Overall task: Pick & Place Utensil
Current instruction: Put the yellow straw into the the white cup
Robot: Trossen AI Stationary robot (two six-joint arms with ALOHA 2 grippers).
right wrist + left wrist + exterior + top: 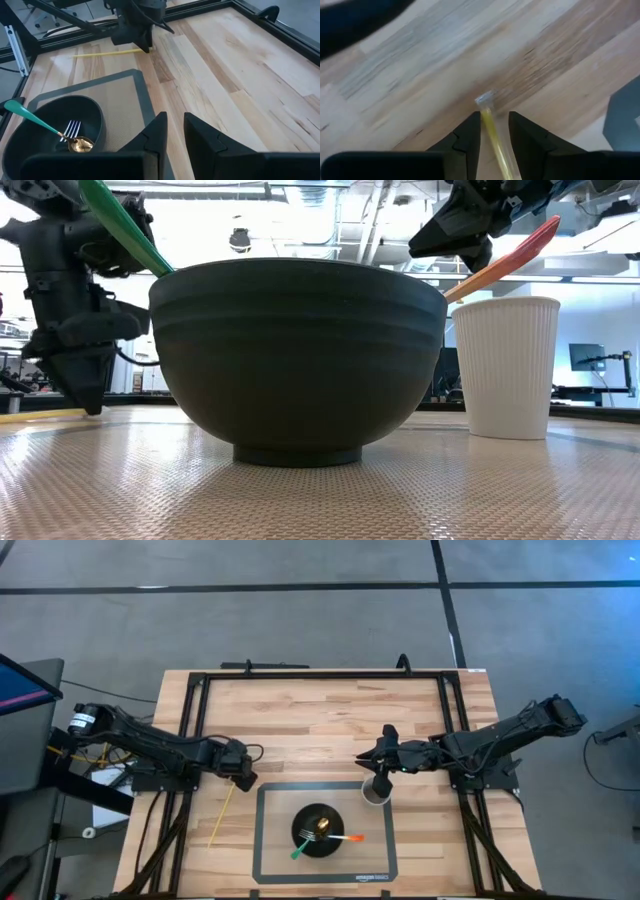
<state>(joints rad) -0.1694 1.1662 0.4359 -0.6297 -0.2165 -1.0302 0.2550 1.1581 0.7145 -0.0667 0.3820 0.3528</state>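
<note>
Table: pale wooden table (330, 710) inside a black frame, grey floor all round; a dark-edged mat (272, 840) lies on its near half.
Yellow utensil: a thin yellow stick (222, 814) lies flat on the bare wood just left of the mat, one end under the left gripper, the other running off toward the table's near edge.
Left gripper: left gripper (495, 131) is low over the stick's upper end, fingers parted with the stick between them; small gaps show on both sides in the left wrist view, so it is not clamped.
Risk at the left: the stick is thin and lies flat, so closing fingers could ride over it or pinch only the tip. Judged likely result: it swings, slips out on the lift, or gets pushed along the wood.
Bowl: dark bowl (318, 830) stands mid-mat and already holds a green-handled spoon and an orange-handled fork (500, 258).
Risk at the bowl: a long stick added here could lever out, or knock the handles leaning over the rim.
Cup: white paper cup (505, 365) stands at the mat's far right corner, just beside the bowl.
Right gripper: right gripper (172, 125) hovers over the cup, fingers slightly apart, holding nothing.
Risk at the right: a drop or sweep here could tip the light cup.
</note>
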